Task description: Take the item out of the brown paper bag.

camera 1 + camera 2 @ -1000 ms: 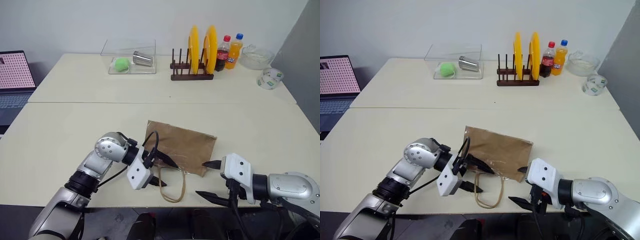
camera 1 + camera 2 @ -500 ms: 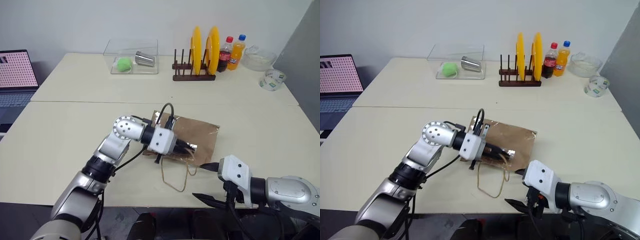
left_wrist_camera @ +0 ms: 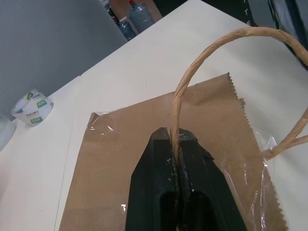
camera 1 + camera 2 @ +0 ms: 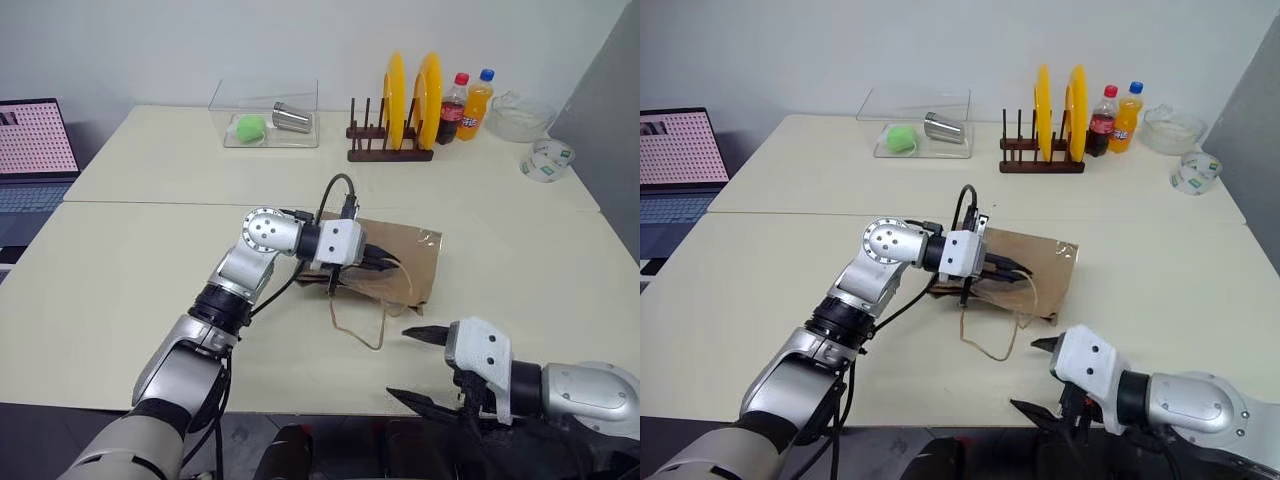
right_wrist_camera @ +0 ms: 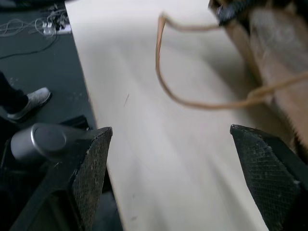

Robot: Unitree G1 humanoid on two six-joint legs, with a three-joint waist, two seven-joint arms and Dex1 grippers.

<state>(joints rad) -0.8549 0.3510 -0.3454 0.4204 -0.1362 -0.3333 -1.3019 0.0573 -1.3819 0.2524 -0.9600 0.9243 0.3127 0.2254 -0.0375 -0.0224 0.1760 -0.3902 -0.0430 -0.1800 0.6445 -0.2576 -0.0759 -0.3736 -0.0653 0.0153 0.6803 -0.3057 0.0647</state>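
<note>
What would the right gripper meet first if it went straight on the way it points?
Probably the loose cord handle, then the mouth edge of the bag beyond it. The right gripper is open and points along the bare table toward them; depth is uncertain.

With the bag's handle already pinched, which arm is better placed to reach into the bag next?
The right. The left gripper is shut on a cord handle of the brown paper bag, so it is occupied. The right gripper hangs open just short of the bag's mouth.
</note>
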